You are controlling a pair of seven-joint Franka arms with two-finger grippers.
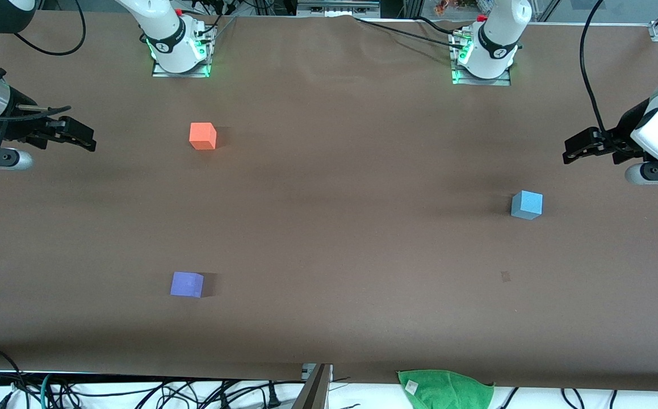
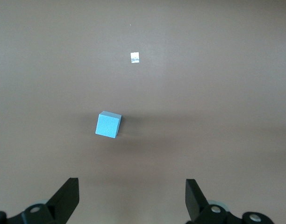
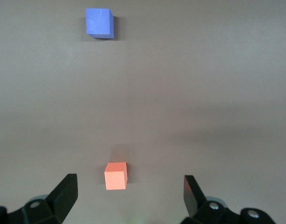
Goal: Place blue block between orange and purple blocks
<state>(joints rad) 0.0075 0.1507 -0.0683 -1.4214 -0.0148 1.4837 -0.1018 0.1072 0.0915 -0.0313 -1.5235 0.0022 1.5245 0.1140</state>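
The blue block lies on the brown table toward the left arm's end; it also shows in the left wrist view. The orange block lies toward the right arm's end, nearer the bases. The purple block lies nearer the front camera than the orange one. Both show in the right wrist view, orange and purple. My left gripper is open and empty, up in the air by the table's end. My right gripper is open and empty, up in the air at the other end.
A green cloth lies at the table's front edge. A small pale mark is on the table, nearer the front camera than the blue block; it shows in the left wrist view. Cables hang below the front edge.
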